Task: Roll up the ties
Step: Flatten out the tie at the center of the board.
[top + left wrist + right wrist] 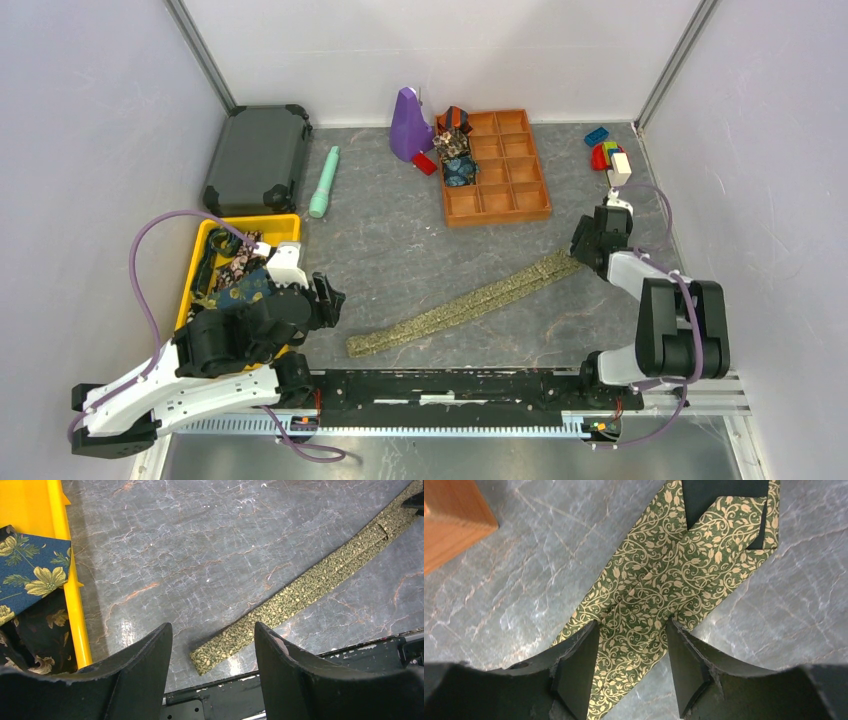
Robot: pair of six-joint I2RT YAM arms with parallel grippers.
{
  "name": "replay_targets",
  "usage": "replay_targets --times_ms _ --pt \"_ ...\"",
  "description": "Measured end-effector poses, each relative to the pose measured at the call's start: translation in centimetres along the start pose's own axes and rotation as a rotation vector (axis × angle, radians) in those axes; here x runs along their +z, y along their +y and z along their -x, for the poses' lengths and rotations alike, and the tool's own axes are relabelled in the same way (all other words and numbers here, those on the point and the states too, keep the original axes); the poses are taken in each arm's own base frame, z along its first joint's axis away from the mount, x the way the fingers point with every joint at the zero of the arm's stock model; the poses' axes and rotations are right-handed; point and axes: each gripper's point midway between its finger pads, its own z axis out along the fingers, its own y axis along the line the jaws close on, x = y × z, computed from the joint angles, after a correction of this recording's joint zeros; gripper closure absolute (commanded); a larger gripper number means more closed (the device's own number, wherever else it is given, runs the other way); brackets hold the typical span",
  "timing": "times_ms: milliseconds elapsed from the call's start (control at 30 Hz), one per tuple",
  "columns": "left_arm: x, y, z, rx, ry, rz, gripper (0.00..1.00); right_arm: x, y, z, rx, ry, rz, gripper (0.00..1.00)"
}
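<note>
Left gripper (212, 630): jaws wide apart, holding nothing, poised over the folded near end of the doubled olive-gold tie (300, 587); probably posted there to steady that end. Tie lies flat and unrolled, diagonal on the grey table (400, 250). Right gripper (633, 625) at the tie's wide far end, fingers spread either side of the cloth, not closed on it; looks set to pinch the tip and start the coil. Left of the tie: yellow bin (285, 217), navy flowered tie (35, 575) waiting inside. Beyond the tie: wooden tray (545, 190), rolled coils (455, 150) stowed in its left-hand cells
</note>
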Motion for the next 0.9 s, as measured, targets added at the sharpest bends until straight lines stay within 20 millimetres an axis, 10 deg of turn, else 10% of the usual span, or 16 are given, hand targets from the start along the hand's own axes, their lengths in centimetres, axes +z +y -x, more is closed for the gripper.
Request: replay_targets --times_ms 567,900 --pt "0.2 0.2 0.1 0.010 -0.007 0.024 0.30 5.6 -2.1 6.8 0.062 -0.037 -0.129 0.40" --pt "2.4 -0.9 -1.9 0.129 0.102 0.113 0.30 2.4 -2.2 7.3 0.045 0.005 -0.130 0.34"
